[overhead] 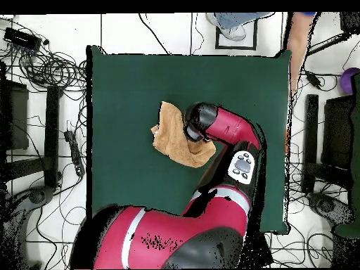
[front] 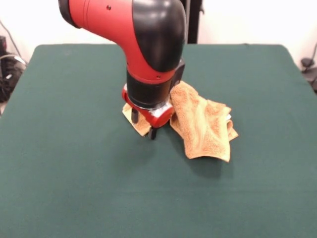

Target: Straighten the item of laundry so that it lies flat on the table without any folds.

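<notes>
The golden-orange towel [front: 205, 126] lies crumpled and folded over itself near the middle of the dark green table [front: 74, 173]. In the overhead view the towel [overhead: 171, 133] sits left of the arm's wrist, on the table [overhead: 126, 84]. My gripper [front: 143, 124] is lowered onto the towel's right side. Its two dark fingers [front: 152, 133] stand apart, with towel cloth between them and the near tip at table level. The gripper looks open. The wrist hides the part of the towel under it, and in the overhead view it hides the gripper too.
The red and black arm [overhead: 232, 130] reaches over the table from the robot's side. A person's legs [overhead: 232, 24] and an arm [overhead: 299, 42] show beyond the table's far edge. Cables and stands [overhead: 49, 70] surround the table.
</notes>
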You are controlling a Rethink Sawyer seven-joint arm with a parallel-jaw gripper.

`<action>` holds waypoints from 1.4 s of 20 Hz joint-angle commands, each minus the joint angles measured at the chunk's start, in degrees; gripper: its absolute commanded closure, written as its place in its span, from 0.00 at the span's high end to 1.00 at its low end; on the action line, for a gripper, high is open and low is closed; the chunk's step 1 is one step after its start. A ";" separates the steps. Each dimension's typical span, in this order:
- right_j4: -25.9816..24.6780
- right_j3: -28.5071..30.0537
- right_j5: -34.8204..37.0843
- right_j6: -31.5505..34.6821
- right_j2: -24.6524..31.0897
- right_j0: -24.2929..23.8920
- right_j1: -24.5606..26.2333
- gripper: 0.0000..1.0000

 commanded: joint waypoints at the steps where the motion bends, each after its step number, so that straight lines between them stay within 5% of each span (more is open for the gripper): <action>1: 1.25 4.95 -0.37 9.18 7.16 3.21 -2.29 1.00; 6: 0.25 4.18 1.27 8.71 5.62 3.53 -3.74 1.00; 12: 2.81 10.08 3.64 11.88 7.56 3.76 -4.03 1.00; 28: 4.08 15.16 -9.64 9.65 12.56 1.25 -1.74 1.00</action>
